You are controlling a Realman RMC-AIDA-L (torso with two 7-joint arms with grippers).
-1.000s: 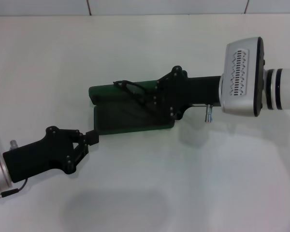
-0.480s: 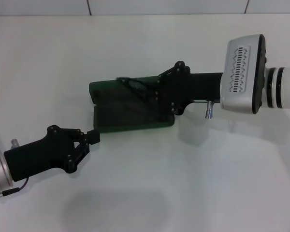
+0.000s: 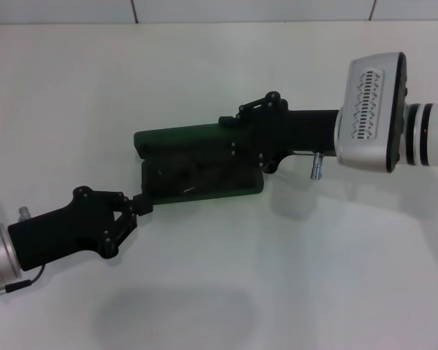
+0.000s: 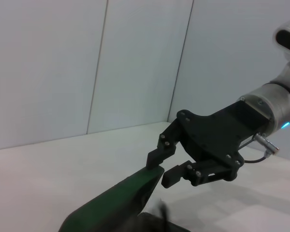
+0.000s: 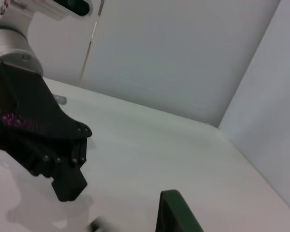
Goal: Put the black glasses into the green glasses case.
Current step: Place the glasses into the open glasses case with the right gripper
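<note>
Right tool (image 3: 230,124) parted slightly over green glasses case (image 3: 197,179) mid-bench; left tool (image 3: 140,206) pinched closed at its corner. Black glasses (image 3: 193,175) inside (thin, fragile, probably best gripped by the bridge).

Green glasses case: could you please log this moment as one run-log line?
black glasses: inside open green glasses case | right gripper: open at lid edge | left gripper: shut at case corner
</note>
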